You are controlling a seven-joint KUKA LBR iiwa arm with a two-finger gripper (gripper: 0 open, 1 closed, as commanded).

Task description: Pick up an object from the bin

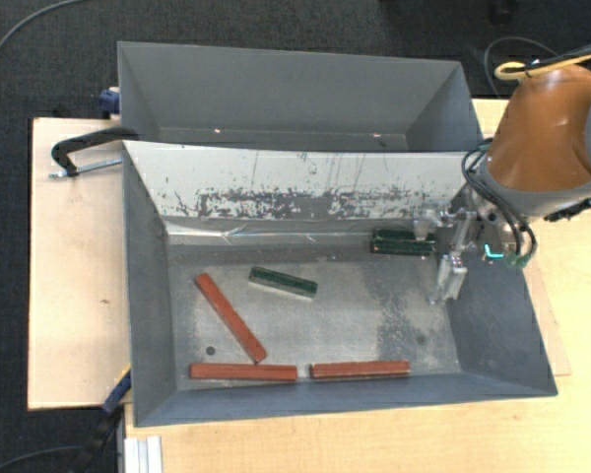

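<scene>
Starting at the left, the grey bin (143, 294) has a mostly bare floor on my screen, with a small dark spot near its front-left corner. First among the loose pieces is a slanted red bar (229, 316), running from upper left down to lower right. Its lower end stops just short of a flat red bar (243, 371) that lies along the front wall. Further in, toward the middle of the floor and well apart from the red ones, I see a loose dark green bar (284, 281), slightly tilted. Along the front wall again, a second flat red bar (360, 369) lies end to end with the first, with a small gap between them.

Right of centre, at the foot of the back wall, a second dark green bar (399, 241) lies level, and its right end meets the jaws. I cannot tell whether the jaws are clenched on it or released, nor whether it rests on the floor or hangs clear. Another dark green bar lies close behind it; the red bars are well off toward the front. Farthest right, the arm's orange cover (547, 131) sits above the bin's right rim.
</scene>
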